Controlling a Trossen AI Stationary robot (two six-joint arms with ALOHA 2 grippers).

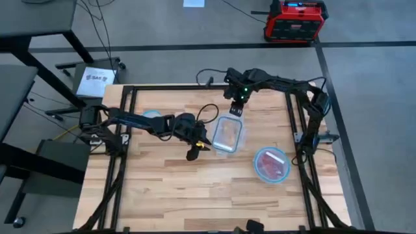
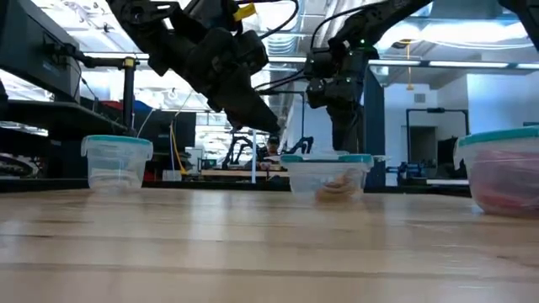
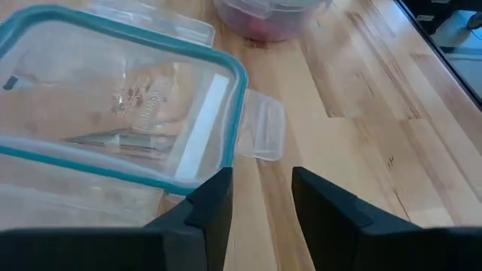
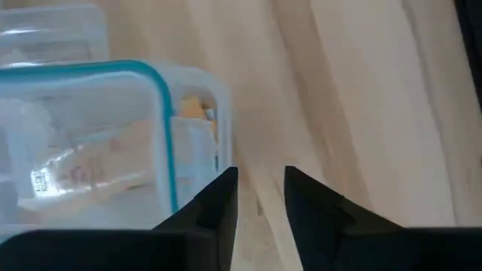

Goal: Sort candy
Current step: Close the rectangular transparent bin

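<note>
Two pincers flank the rectangular tub [image 1: 228, 135] from above: left pincer [image 1: 193, 155] beside it, right pincer [image 1: 235, 110] behind it. Wrist views show both slightly spread, empty; candy [image 3: 147, 102] lies inside the tub.

high cam overhead, low cam table-level, wrist cams share rectangular container [image 3: 113, 105].

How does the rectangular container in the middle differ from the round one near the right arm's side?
The rectangular container holds pale orange-tan candy; the round container holds red and magenta candy. The rectangular one has straight sides and rounded corners, the round one a circular rim. Both grippers hover by the rectangular container, the left gripper beside it, the right gripper at its far end; none is near the round one. Both are clear with blue rims.
</note>
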